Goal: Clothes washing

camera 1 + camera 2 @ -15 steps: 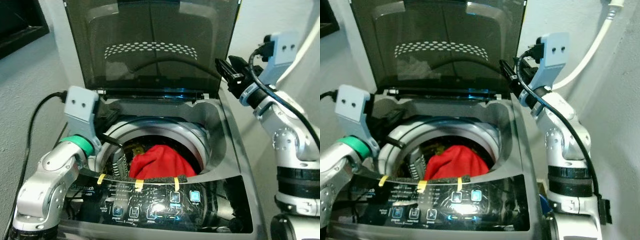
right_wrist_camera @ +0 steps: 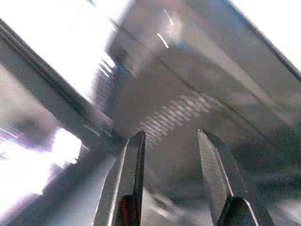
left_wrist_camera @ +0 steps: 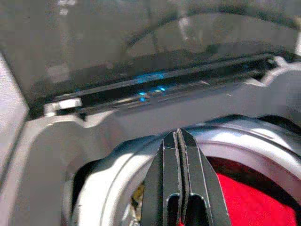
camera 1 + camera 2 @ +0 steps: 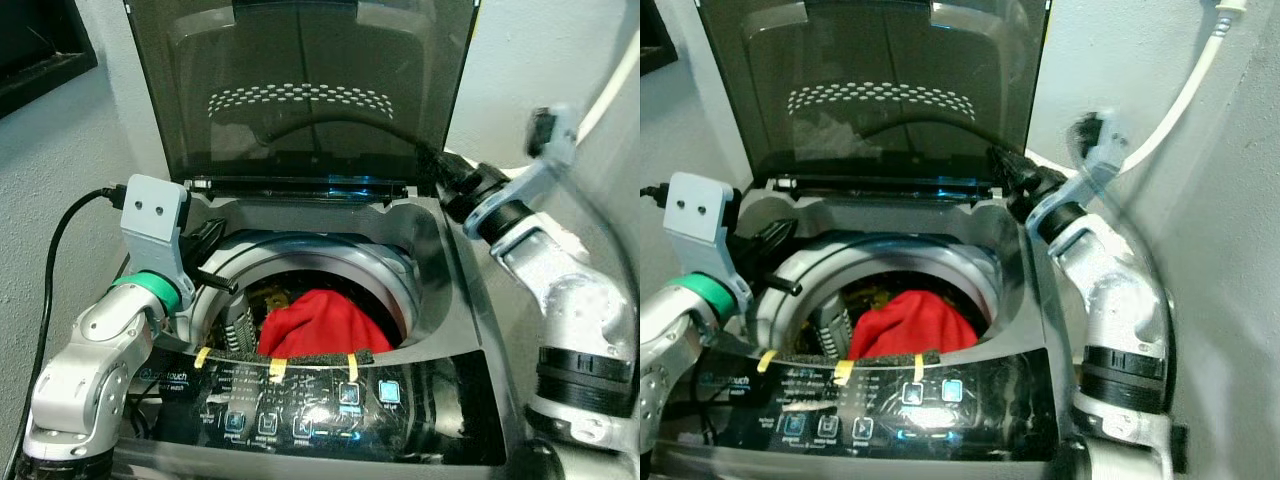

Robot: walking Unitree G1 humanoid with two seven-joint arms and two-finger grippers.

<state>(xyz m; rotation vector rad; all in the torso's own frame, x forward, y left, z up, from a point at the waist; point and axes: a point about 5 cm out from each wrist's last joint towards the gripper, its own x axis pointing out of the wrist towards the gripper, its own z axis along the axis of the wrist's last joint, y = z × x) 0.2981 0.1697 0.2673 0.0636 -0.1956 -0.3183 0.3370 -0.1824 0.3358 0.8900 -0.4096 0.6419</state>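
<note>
Red garment (image 4: 318,322) in drum, right tool (image 2: 170,141) spread, facing lid (image 4: 300,80)

Washer (image 4: 440,330) seen from above by head views; drum (image 3: 141,155) viewed closely by left wrist, lid (image 2: 188,94) by right wrist.

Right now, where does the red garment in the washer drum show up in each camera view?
Left eye view: red garment sits low in the drum, just behind the taped front rim.
Right eye view: same garment, a little left of centre.
Left wrist view: red patch beside the shut left claw.
Right wrist view: garment not seen here; the open right claw faces the lid.
Shared landmark: the raised smoked lid.
</note>
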